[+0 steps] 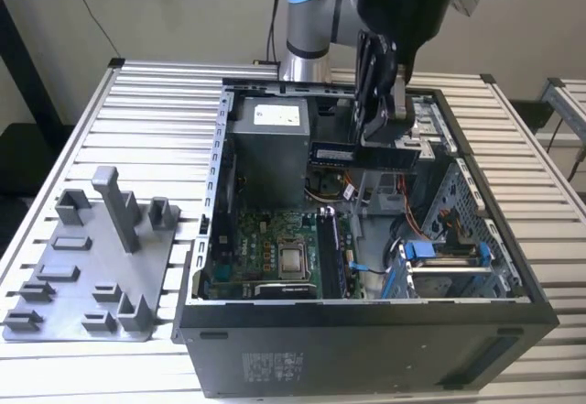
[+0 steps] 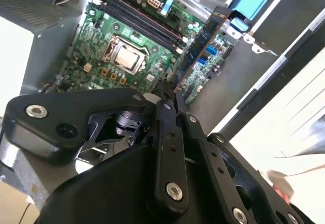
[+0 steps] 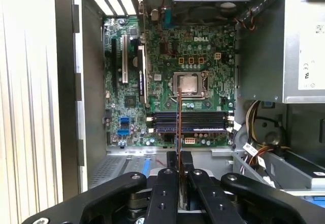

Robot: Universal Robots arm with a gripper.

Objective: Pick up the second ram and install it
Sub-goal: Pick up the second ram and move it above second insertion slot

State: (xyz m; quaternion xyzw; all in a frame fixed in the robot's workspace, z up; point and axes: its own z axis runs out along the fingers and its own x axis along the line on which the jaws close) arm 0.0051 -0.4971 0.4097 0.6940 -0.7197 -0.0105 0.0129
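Your end effector point(image 1: 383, 136) is clenched on the second ram point(image 1: 352, 154) and holds it level over the open case point(image 1: 366, 354), well clear of the motherboard point(image 3: 203, 61) beneath it (pick-up looks done). By my judgement you're at the install step. Seating calls for its edge squared to the slots point(image 3: 203, 122) below.

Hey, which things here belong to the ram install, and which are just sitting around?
For the job:
- second ram, gripped in the hand over the open case
- memory slots on the motherboard

Just lying about:
- grey holder tray
- power supply
- blue drive bracket
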